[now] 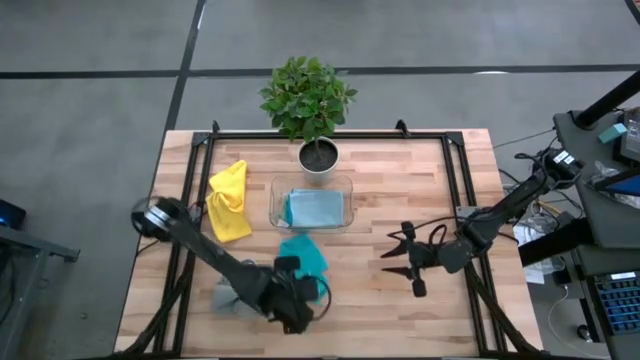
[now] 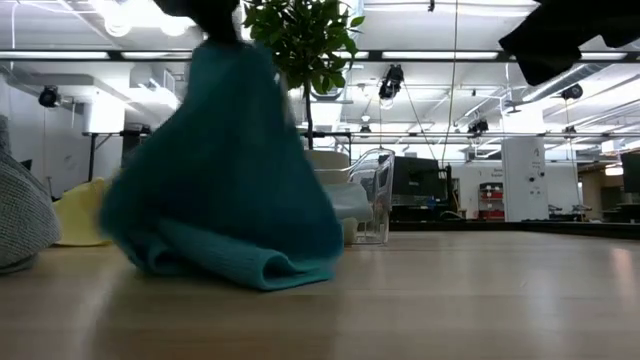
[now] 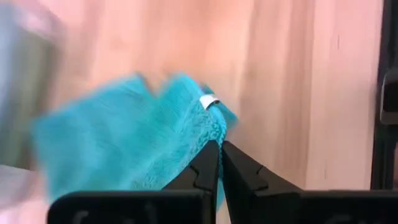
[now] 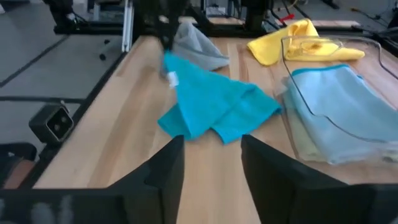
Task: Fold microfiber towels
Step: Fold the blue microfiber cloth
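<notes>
- Teal towel (image 1: 303,256) on the near-middle part of the bench (image 1: 400,190), one corner pinched and lifted, the rest still trailing on the wood; seemingly raised that way to let the cloth hang free and be spread for folding.
- Left claw (image 3: 221,148) closed tight on that corner, right beside the small white tag (image 3: 207,101), low over the near edge of the bench.
- Right claw (image 4: 210,155) hovering to the right of the teal towel, well apart from it, fingers parted and holding nothing; probably waiting there to take a second corner.
- Grey towel (image 1: 228,296) bunched at the near left, just beside the left arm, not yet folded.
- Yellow towel (image 1: 228,201) crumpled at the far left of the bench, also waiting.
- Light blue towel (image 1: 315,208) lying flat inside the clear tray (image 1: 347,184) at mid-bench, on top of a paler folded cloth; likely kept there as finished work.
- Potted plant (image 1: 309,105) at the far edge, behind the tray, out of the working area.
- Sage green towel not clearly told apart; possibly the pale layer under the blue one.
</notes>
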`<action>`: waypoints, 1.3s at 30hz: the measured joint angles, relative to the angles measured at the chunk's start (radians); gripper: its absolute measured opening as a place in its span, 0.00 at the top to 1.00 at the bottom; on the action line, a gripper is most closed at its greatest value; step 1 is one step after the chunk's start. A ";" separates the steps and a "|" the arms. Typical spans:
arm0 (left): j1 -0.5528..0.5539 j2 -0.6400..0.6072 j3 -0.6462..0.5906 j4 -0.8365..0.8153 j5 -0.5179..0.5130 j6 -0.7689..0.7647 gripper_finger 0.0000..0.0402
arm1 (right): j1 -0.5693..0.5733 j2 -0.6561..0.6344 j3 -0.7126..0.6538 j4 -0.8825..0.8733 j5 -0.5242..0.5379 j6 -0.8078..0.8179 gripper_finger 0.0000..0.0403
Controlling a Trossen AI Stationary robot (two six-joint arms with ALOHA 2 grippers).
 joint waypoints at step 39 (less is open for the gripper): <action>0.101 -0.239 0.016 0.150 -0.186 0.152 1.00 | -0.234 0.372 0.208 0.153 -0.167 0.016 0.44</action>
